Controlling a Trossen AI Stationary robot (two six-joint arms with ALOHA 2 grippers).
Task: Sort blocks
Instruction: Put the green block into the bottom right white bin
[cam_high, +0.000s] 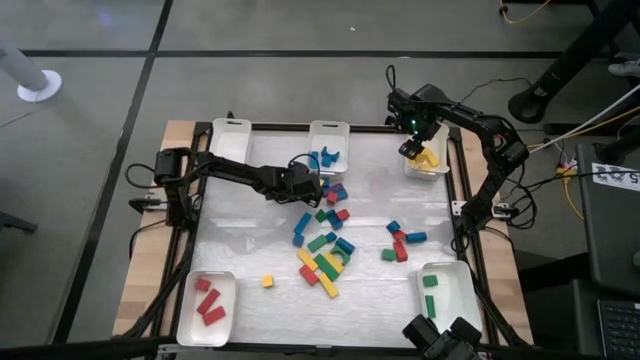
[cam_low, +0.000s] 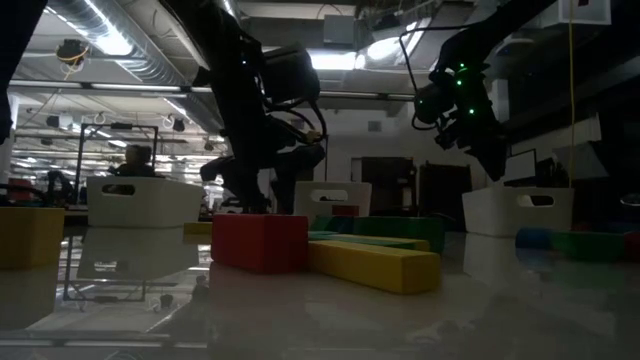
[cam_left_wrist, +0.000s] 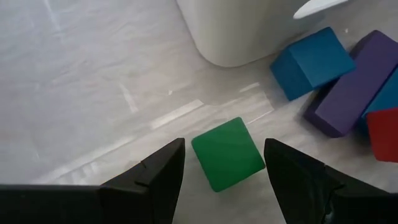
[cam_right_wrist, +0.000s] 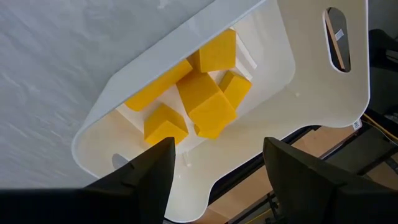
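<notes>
- While both arms reach over the tabletop (cam_high: 240, 240) in the high view, the left end effector (cam_high: 318, 187) hangs just beside the blue-block tray (cam_high: 328, 147), and the right end effector (cam_high: 412, 148) hovers over the yellow-block tray (cam_high: 428, 166); loose blocks (cam_high: 325, 255) lie mid-tabletop.
- At tabletop height in the low view, a red block (cam_low: 258, 241) touches a yellow bar (cam_low: 375, 264).
- Seen from the left wrist view, spread fingers (cam_left_wrist: 155, 177) flank a green cube (cam_left_wrist: 227, 154) without touching it, near the tray.
- Seen from the right wrist view, spread, empty fingers (cam_right_wrist: 146, 171) hang above the yellow blocks (cam_right_wrist: 205, 99) in their tray.
</notes>
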